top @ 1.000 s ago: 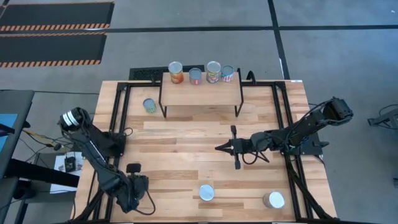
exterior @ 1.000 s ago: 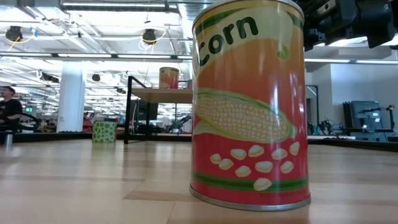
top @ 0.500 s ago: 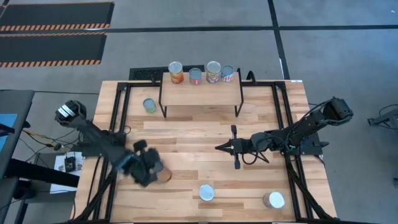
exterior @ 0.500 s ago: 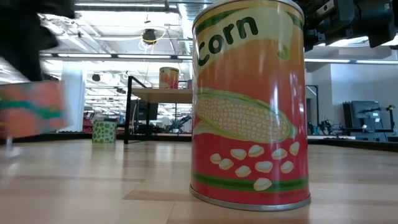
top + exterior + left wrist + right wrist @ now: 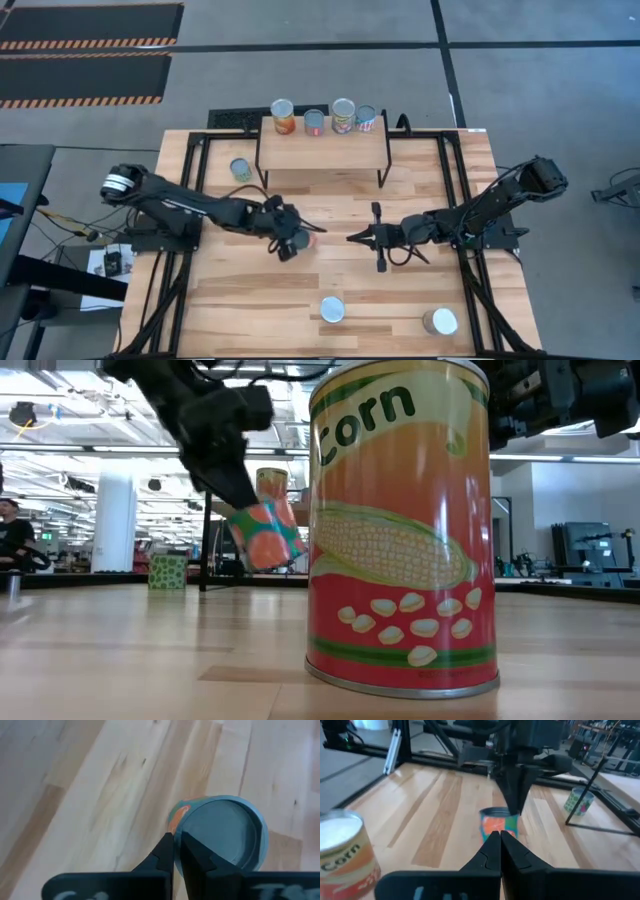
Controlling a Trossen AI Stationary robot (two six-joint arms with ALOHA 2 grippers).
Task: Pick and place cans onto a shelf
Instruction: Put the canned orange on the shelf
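An orange-and-teal can [image 5: 265,535] hangs tilted over the middle of the table, with my left gripper [image 5: 293,240] shut on its silver top. My right gripper [image 5: 350,238] hovers shut just right of it, fingers pointing at the can [image 5: 499,825]. The shelf [image 5: 323,152] stands on thin black legs at the far edge, with several cans upright along its back, such as an orange one [image 5: 283,116]. A green can [image 5: 241,169] stands on the table left of the shelf. Two more cans [image 5: 331,310] [image 5: 440,321] stand near the front edge. My left gripper pinches the rim of the can's top [image 5: 182,822] between its two nearly closed fingers, at one edge of the lid. The fingers [image 5: 225,470] slant down onto it from the table's left. The can hangs below them, tilted and clear of the table.
The corn can [image 5: 400,530] fills the low view close to the camera. Black frame rails [image 5: 195,190] run along the table's left and right sides. Bare wood lies between the shelf and the two front cans.
My left gripper has swung from the table's near left corner toward the middle, turning as it went. It carries the orange-and-teal can, which has come off the table near the left edge and now hangs tilted in front of the shelf.
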